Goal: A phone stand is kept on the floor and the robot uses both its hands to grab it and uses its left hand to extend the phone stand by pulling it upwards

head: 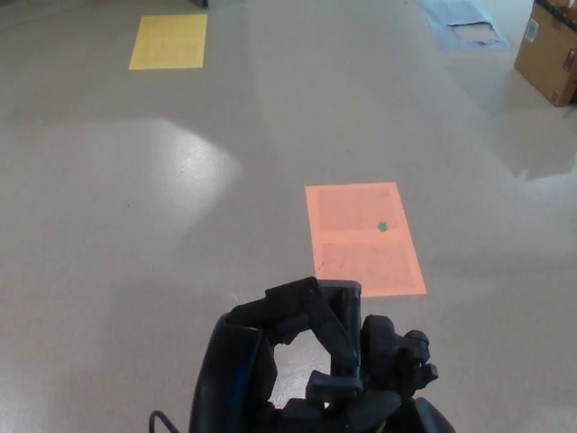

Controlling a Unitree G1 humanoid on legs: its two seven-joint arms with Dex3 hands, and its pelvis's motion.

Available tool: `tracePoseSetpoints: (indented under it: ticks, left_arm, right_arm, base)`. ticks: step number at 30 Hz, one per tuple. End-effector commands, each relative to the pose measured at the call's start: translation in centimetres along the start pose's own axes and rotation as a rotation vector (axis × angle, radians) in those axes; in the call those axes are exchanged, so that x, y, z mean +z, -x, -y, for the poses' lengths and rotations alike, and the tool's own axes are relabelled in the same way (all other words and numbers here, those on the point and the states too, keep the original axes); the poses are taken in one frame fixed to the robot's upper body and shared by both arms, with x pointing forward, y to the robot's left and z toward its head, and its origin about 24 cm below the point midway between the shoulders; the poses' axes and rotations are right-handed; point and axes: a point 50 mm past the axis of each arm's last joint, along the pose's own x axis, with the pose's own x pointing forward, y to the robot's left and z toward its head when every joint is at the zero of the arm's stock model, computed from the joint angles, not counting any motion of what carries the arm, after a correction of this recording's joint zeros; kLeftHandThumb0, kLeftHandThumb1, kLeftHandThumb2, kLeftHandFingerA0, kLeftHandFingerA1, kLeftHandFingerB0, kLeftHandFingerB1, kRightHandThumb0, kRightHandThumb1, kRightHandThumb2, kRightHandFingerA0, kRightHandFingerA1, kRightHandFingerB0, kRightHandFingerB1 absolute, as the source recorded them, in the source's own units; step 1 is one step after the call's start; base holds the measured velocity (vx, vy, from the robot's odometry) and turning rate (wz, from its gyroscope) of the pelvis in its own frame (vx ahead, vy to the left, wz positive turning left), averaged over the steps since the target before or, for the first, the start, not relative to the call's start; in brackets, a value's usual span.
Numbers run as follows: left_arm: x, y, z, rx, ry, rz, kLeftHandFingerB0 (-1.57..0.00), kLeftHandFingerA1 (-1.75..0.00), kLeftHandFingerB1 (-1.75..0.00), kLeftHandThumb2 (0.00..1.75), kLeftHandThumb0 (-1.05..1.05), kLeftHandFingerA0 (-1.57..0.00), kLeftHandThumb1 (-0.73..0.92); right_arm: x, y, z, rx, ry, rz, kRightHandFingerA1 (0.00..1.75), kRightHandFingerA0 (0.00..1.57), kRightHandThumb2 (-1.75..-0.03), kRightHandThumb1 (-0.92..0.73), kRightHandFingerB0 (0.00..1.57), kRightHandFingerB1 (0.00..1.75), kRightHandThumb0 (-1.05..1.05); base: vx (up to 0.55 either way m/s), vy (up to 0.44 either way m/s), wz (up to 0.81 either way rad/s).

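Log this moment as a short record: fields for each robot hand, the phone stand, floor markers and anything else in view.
left robot hand: fingers curled over the top of the phone stand
right robot hand: low in frame beside the stand, grip state unclear
phone stand: dark upright piece between the two hands, mostly hidden
floor markers: orange sheet with a green dot; yellow sheet far left; blue sheet far right
other: cardboard box at the top right edge
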Motion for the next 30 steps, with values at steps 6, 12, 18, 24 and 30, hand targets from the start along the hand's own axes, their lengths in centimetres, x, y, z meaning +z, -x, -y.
tracePoseSetpoints:
  ticks: [6,12,18,24,30]
  left_arm:
    - [7.8,-2.7,2.6,-0.116,-0.060,0.250,-1.05,-1.46,-1.36,0.82,-0.25,-1.29,0.42]
    - [14.3,-4.4,4.1,-0.183,-0.068,0.514,-0.73,-1.75,-1.75,0.64,-0.19,-0.98,0.52]
    - [17.3,-5.4,4.6,-0.185,-0.093,0.627,-0.75,-1.75,-1.75,0.67,-0.21,-1.01,0.51]
    - [21.0,-6.4,5.4,-0.216,-0.050,0.732,-0.81,-1.75,-1.75,0.69,-0.20,-1.03,0.48]
    - [23.1,-6.4,6.2,-0.259,0.006,0.780,-0.89,-1.75,-1.75,0.74,-0.10,-1.05,0.46]
  right_arm:
    - [0.7,0.2,-0.8,-0.039,-0.066,0.041,1.75,1.22,-0.80,-0.86,0.98,1.75,-0.17]
    - [0.4,0.2,-0.9,-0.036,-0.086,0.022,1.75,1.24,-0.81,-0.86,0.99,1.75,-0.17]
    - [0.2,0.5,-0.9,-0.026,-0.083,0.040,1.75,1.23,-0.81,-0.87,0.96,1.75,-0.20]
    - [0.0,0.7,-1.0,-0.025,-0.055,0.029,1.75,1.21,-0.79,-0.88,0.94,1.75,-0.17]
    - [0.0,0.7,-0.9,-0.028,-0.055,0.026,1.75,1.20,-0.78,-0.88,0.93,1.75,-0.15]
  base:
    - [0.00,0.000,0.00]
    - [0.00,0.000,0.00]
    - [0.00,0.000,0.00]
    - [0.00,0.000,0.00]
    - [0.00,0.000,0.00]
